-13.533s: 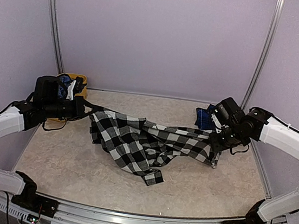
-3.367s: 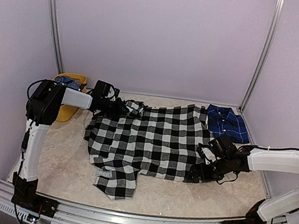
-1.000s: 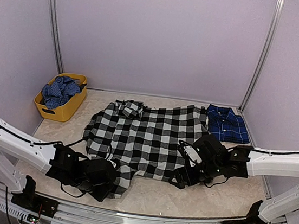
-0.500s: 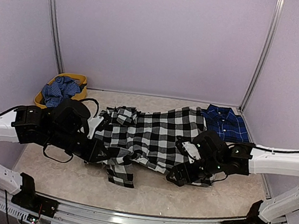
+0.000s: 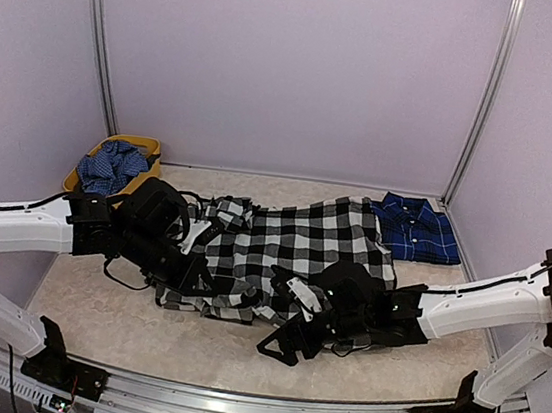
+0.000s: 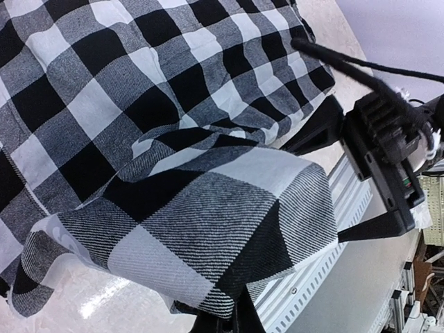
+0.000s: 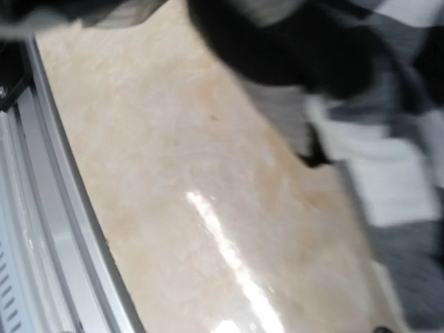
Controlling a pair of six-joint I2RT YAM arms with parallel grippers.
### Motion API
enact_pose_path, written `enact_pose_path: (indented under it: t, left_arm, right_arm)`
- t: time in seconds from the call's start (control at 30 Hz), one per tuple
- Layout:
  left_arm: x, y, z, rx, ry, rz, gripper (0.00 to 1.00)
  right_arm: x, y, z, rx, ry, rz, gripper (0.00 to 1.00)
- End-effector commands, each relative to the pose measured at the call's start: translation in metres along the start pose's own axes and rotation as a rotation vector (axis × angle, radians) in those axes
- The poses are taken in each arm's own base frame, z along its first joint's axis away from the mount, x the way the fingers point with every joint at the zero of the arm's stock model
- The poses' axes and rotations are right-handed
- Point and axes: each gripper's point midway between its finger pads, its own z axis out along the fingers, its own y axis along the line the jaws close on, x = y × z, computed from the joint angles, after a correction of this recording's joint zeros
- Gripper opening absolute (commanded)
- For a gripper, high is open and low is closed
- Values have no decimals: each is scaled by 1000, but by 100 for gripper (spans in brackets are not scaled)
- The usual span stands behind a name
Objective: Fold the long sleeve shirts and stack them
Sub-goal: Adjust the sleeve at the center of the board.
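Note:
The black-and-white check shirt [image 5: 302, 240] lies spread across the middle of the table, its left part bunched and folded over. My left gripper [image 5: 197, 275] is shut on a fold of that cloth; in the left wrist view the check shirt [image 6: 208, 208] drapes over my left gripper [image 6: 237, 318] and hides the fingertips. My right gripper [image 5: 280, 340] stands open just off the shirt's near edge, low over the bare table. The blurred right wrist view shows table, the check shirt [image 7: 388, 152] and the metal front rail. The navy plaid shirt [image 5: 414, 229] lies folded at the back right.
A yellow basket [image 5: 146, 142] holding blue checked cloth sits at the back left. The table's metal front rail [image 5: 252, 400] runs close below my right gripper. Lilac walls close in the back and both sides. The right arm [image 6: 385, 149] shows in the left wrist view.
My left gripper has carried the shirt's left part rightward, so the hanging piece now lies folded on the body. My right gripper slid left and nearer, off the cloth.

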Motion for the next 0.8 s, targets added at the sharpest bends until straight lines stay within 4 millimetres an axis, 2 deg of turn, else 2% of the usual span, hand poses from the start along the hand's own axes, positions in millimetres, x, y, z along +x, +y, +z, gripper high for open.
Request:
enact_pose_path:
  t: [0.0, 0.23, 0.6, 0.77]
  left_arm:
    - [-5, -10, 0, 119, -5, 13, 0]
    - [-4, -9, -3, 181, 8, -16, 0]
    - [-1, -6, -5, 217, 13, -42, 0]
    - [-3, 0, -8, 213, 4, -56, 0]
  right_arm:
    - [-22, 22, 15, -90, -128, -81, 86]
    - [-16, 11, 48, -79, -136, -100, 86]
    - [-36, -12, 63, 35, -283, -222, 87]
    - [-34, -7, 72, 6, -278, -268, 79]
